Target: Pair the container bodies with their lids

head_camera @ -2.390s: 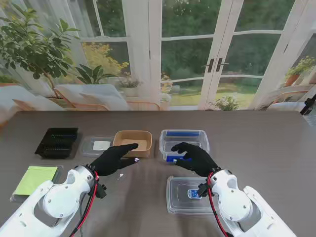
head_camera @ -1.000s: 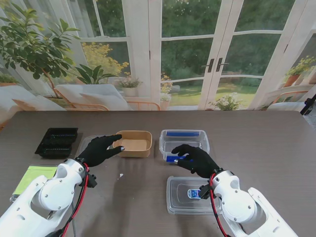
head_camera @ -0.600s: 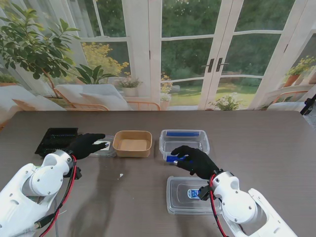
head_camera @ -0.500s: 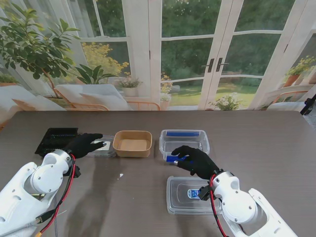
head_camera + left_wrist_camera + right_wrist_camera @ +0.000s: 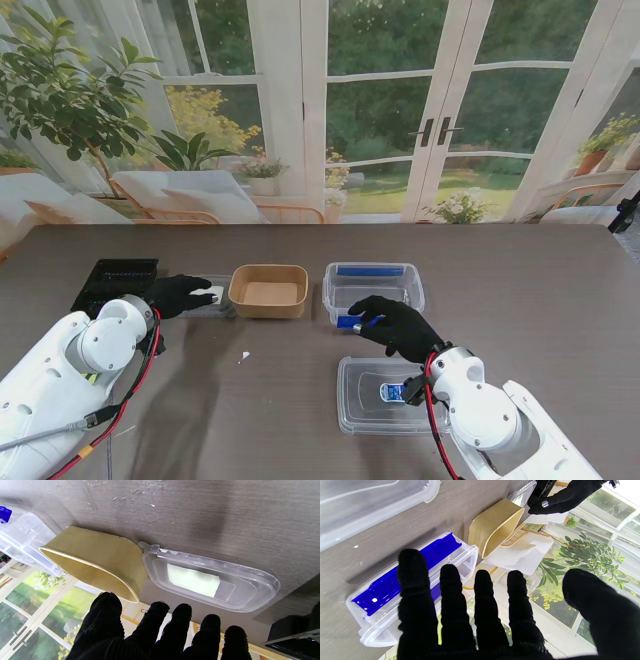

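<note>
The small clear lid (image 5: 207, 296), with a white label in its middle, lies flat on the worktop (image 5: 520, 270) just beside the kraft paper bowl (image 5: 269, 290), on the bowl's left side. I think it belongs to this bowl, and that is why the left hand (image 5: 180, 295) hovers over it. In the left wrist view the fingers (image 5: 172, 630) are spread and hold nothing; they are close over the lid, but I cannot tell if they touch it. To the left of the lid, farther from the bowl, there is a black tray (image 5: 115, 283), and nearer to me a green lid (image 5: 93, 378) shows behind the left arm.

On the right side of the bowl stands a clear box with blue clips (image 5: 373, 290). The right hand (image 5: 392, 325) rests open over the near edge of this box, its fingers extended and apart, and it grips nothing. Just nearer to me than the box lies a large clear lid (image 5: 385, 395), flat, with a blue mark on it. In my judgement it is kept there because it is the partner of the box, so the hand only needs a short way.

No body has its lid on yet. The thin lid lies flat on the worktop, so lifting its edge may be difficult.
</note>
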Tool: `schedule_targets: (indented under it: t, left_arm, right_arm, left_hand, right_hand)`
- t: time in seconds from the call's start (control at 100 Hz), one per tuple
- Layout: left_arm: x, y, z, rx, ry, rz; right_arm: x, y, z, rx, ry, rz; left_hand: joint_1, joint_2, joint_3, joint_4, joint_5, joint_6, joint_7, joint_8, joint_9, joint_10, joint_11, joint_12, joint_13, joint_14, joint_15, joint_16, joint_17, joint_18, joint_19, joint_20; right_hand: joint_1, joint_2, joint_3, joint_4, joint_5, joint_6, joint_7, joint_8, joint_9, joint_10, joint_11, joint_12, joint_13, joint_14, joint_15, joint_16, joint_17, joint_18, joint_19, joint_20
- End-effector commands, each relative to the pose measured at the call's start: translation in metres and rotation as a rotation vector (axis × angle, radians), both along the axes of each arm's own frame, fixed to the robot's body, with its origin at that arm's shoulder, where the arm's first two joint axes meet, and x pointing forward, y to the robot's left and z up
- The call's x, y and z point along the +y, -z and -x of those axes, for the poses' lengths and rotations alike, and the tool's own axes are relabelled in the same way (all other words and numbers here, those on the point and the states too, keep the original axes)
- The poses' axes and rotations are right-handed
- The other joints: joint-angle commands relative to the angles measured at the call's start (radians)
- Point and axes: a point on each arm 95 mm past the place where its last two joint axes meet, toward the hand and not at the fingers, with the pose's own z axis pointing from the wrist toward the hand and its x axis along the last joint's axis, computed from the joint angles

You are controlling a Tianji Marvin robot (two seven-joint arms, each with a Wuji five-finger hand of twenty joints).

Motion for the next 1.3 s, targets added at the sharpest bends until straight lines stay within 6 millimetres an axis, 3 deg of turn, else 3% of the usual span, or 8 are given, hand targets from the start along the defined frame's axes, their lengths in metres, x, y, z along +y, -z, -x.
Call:
schedule_targets:
  t: [0.0,0.6,0.99,1.29]
  left_arm:
    - [0.0,0.004,0.0,0.03,0.003,-0.005]
    - [-0.004,0.029,-0.002,0.099,-0.004,-0.017]
    - [-0.002,0.035,0.009,0.135,0.003,-0.039]
    - [0.001,0.037,0.028,0.163,0.032,-0.082]
  right_arm:
    - [0.003,0.003,0.001,0.013,-0.012,0.0]
    - [0.003,0.005,0.001,0.03,-0.013,0.004]
    - [0.004,0.006,0.001,0.033,-0.008,-0.004]
    - [0.004,0.008,0.0,0.049,-0.005,-0.011]
  left_hand:
    - [0.022,0.029,-0.004,0.019,0.019,-0.012,0.001,0.005,0.01,-0.012,-0.002,0.0,-0.006,-0.011,-0.007,0.001,-0.012,-0.027,-0.023,-0.01]
    - [0.022,0.032,-0.004,0.019,0.018,-0.01,0.001,0.004,0.014,-0.007,0.0,0.003,0.001,-0.006,-0.003,0.003,-0.007,-0.025,-0.019,-0.01]
    - [0.022,0.034,-0.003,0.019,0.022,-0.008,0.002,0.004,0.028,-0.001,0.003,0.007,0.008,-0.004,0.001,0.006,-0.001,-0.022,-0.016,-0.008]
    - [0.022,0.036,-0.003,0.019,0.025,-0.006,0.003,0.005,0.041,-0.001,0.005,0.009,0.015,-0.002,0.003,0.007,0.004,-0.02,-0.015,-0.008]
  right_hand:
    - [-0.019,0.029,-0.009,-0.001,0.011,0.0,-0.006,-0.01,0.025,0.01,-0.015,-0.009,0.011,0.003,-0.008,-0.005,-0.518,0.002,-0.017,-0.013]
    - [-0.015,0.039,-0.006,-0.001,0.019,0.008,-0.004,-0.013,0.033,0.019,-0.017,-0.008,0.015,0.006,-0.009,-0.004,-0.516,0.003,-0.015,-0.014]
    - [-0.015,0.043,-0.005,-0.001,0.021,0.009,-0.002,-0.015,0.034,0.022,-0.017,-0.008,0.017,0.007,-0.008,-0.004,-0.516,0.003,-0.014,-0.016]
    - [-0.013,0.044,-0.004,-0.001,0.023,0.014,-0.002,-0.016,0.036,0.027,-0.017,-0.008,0.017,0.009,-0.008,-0.004,-0.516,0.003,-0.014,-0.016]
